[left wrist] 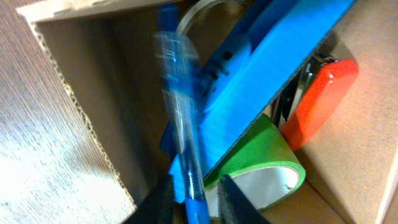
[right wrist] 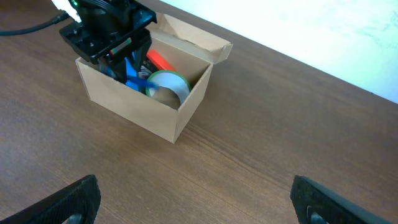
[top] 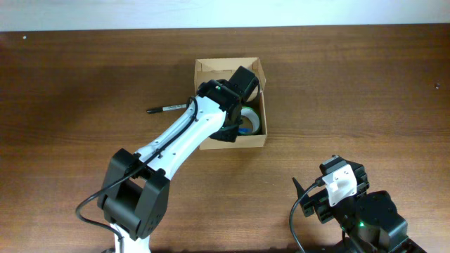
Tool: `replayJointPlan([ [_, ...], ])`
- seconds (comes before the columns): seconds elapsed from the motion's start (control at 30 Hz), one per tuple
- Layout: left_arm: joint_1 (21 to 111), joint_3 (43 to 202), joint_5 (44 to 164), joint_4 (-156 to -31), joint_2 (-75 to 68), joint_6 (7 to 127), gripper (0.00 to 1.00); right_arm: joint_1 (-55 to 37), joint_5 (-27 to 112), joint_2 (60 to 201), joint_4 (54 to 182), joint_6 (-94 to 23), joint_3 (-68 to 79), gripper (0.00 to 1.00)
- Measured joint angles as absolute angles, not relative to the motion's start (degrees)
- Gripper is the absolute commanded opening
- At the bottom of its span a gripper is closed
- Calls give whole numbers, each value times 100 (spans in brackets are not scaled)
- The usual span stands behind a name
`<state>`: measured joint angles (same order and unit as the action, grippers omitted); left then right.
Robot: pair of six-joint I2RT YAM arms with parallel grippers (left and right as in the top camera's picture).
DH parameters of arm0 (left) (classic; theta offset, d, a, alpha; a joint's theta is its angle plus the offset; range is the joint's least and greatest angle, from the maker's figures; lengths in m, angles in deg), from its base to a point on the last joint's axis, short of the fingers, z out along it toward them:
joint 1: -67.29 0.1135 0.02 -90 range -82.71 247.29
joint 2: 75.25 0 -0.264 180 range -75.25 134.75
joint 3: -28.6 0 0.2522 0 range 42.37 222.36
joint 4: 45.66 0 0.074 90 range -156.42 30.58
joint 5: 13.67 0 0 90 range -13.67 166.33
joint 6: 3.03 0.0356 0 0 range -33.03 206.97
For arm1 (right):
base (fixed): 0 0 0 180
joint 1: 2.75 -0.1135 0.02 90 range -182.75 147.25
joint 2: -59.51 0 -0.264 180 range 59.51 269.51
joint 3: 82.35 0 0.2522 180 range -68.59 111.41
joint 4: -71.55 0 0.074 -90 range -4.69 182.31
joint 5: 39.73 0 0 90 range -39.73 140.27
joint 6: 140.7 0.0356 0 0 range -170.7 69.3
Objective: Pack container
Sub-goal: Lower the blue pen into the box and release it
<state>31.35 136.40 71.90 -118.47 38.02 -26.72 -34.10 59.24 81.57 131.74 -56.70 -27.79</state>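
The tan cardboard container (top: 211, 70) stands open at the table's middle back, its lid flap folded out, and shows in the right wrist view (right wrist: 134, 115). My left gripper (left wrist: 196, 193) reaches down into it and is letting go of a blue pen (left wrist: 183, 137), which stands steeply against the box wall (left wrist: 81, 62). Inside lie a flat blue packet (left wrist: 267, 68), a green tape roll (left wrist: 261, 149) and an orange-red object (left wrist: 323, 93). My right gripper (right wrist: 193, 199) is open and empty, well above the table at the front right.
A black marker (top: 167, 108) lies on the table just left of the container. The left arm (top: 176, 140) crosses from the front left to the box. The right arm's base (top: 365, 218) is at the front right corner.
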Motion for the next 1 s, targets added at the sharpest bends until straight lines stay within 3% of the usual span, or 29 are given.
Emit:
replayJointPlan([
  [1.0, 3098, 13695, 7304, -11687, 3859, -2665, 30, -3410, 5926, 8157, 13174, -5674, -2779, 99],
])
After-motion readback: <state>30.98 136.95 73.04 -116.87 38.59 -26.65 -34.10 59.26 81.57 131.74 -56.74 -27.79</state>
